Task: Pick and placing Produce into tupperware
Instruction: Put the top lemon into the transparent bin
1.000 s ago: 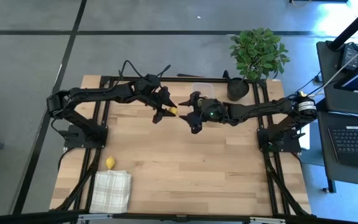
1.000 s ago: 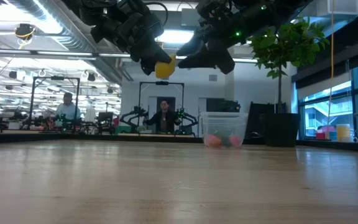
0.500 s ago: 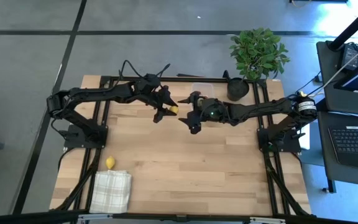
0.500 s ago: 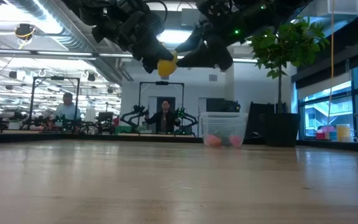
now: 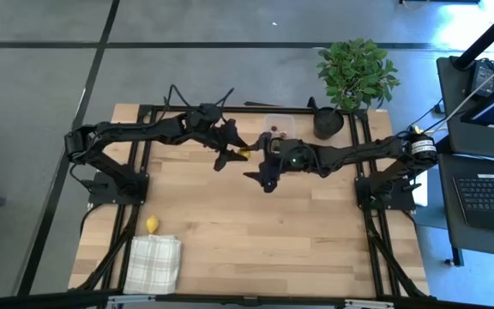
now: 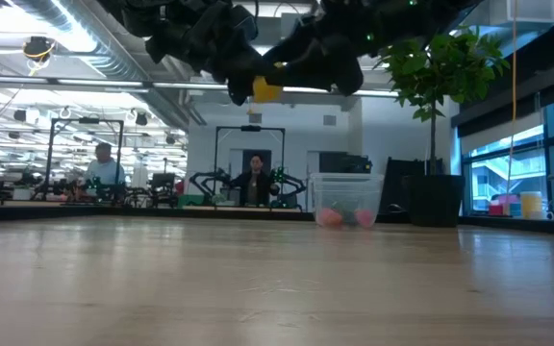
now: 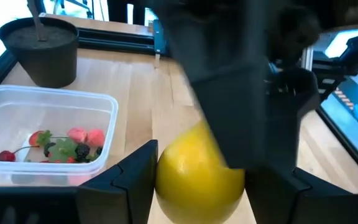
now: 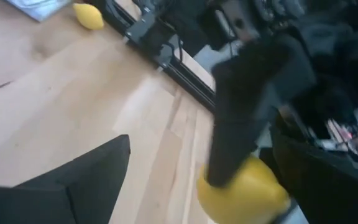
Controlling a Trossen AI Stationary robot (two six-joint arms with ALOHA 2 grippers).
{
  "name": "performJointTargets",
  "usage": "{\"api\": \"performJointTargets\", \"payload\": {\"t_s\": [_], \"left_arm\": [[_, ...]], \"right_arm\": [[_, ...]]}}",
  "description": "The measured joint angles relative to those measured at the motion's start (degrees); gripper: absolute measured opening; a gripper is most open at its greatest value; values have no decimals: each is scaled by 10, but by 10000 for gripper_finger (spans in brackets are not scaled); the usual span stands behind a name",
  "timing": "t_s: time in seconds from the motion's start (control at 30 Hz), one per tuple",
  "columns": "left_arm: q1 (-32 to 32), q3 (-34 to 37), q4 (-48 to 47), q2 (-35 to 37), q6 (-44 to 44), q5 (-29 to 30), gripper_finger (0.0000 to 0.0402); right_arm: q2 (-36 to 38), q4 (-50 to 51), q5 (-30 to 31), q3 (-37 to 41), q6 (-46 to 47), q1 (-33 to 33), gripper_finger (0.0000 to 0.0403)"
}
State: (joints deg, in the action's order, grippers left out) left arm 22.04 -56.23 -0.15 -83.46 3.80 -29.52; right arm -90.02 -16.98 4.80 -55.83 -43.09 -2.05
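High above the table [image 5: 230,215], near the tupperware [image 5: 280,125], the left pincer [image 5: 234,153] holds a lemon [image 5: 243,153], and the right pincer [image 5: 262,168] looks wide open.

Bright, even daylight from above (window glare in the low view), and the right wrist view is motion-blurred.

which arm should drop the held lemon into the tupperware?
Probably right. The right gripper sits nearer the tupperware, which lies on its side of the table. The left gripper has the lemon between its fingers, with the right's fingers around it mid-air, looking like a handover.
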Motion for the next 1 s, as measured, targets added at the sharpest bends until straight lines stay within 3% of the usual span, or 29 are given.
{"api": "performJointTargets", "payload": {"t_s": [0.2, 0.53, 0.7, 1.0], "left_arm": [[0, 0, 19, 0, -55, 1, 197], [-18, 0, 45, 0, -110, 4, 197], [-29, 0, 51, 0, -112, 11, 197], [-31, 0, 51, -1, -112, 13, 197]], "right_arm": [[0, 0, 3, 0, -53, 10, 394], [0, -5, 1, 0, -55, 11, 383], [0, -7, 1, 0, -55, 11, 337], [0, -10, 33, -1, -57, 11, 219]]}}
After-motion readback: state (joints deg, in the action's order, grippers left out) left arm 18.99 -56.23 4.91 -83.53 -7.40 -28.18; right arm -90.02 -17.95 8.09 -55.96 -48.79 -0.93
